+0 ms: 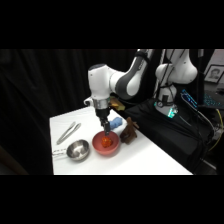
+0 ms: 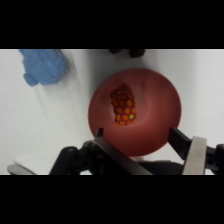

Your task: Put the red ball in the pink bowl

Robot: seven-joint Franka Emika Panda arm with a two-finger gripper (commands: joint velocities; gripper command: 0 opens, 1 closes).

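Note:
The red ball [image 2: 123,106], orange-red with yellowish spots, lies inside the pink bowl [image 2: 165,102], left of its middle in the wrist view. My gripper [image 2: 145,145] hangs well above the bowl, open, with nothing between its fingers [image 2: 192,150]. In the side view the gripper [image 1: 105,129] comes straight down over the pink bowl [image 1: 115,145], and the red ball [image 1: 105,142] shows as an orange spot inside it, right below the fingertips.
A shiny metal bowl [image 1: 78,150] stands just left of the pink one, with metal tongs [image 1: 68,132] behind it. A blue cloth-like thing [image 1: 116,123] [image 2: 45,67] and a brown lumpy toy [image 1: 130,131] lie behind and to the right of the pink bowl.

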